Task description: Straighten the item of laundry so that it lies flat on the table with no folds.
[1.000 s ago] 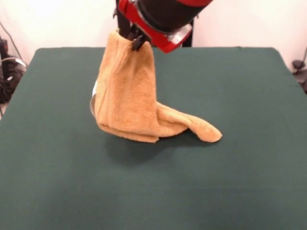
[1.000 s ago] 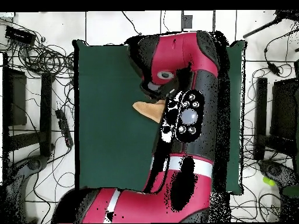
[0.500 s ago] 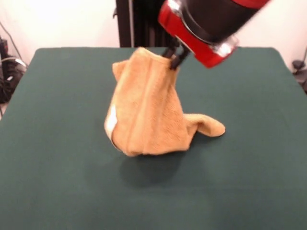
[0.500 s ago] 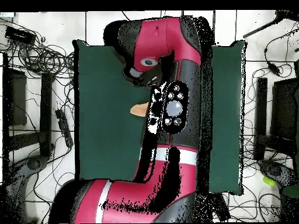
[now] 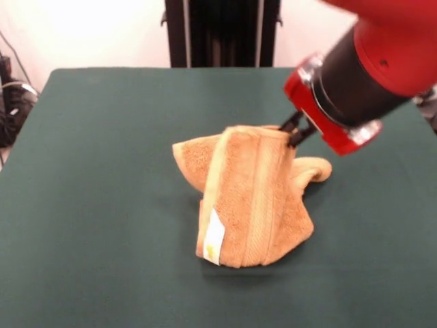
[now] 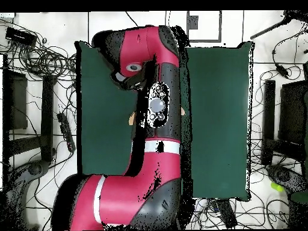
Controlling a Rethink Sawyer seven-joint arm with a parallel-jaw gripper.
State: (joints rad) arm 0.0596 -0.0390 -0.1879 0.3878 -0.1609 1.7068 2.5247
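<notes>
The item of laundry [image 5: 249,198] is an orange-tan towel, bunched and folded over itself in the middle of the green table [image 5: 89,205]. Its woven band runs down the front and a small white label [image 5: 214,238] shows at its lower left edge. My gripper [image 5: 295,130] is shut on the towel's top right corner and holds that corner up off the table, while the towel's lower part rests on the cloth. In the overhead view the arm [image 6: 153,108] covers nearly all of the towel; only a tan sliver [image 6: 132,118] shows beside it, and the gripper is hidden.
A black pedestal column [image 5: 220,33] stands behind the table's far edge. Cables and dark equipment [image 6: 36,90] lie on the floor around the table in the overhead view.
The gripper has carried the towel corner to the right, lower and toward the camera. The towel has been dragged along and turned, so the band and label now face front.
</notes>
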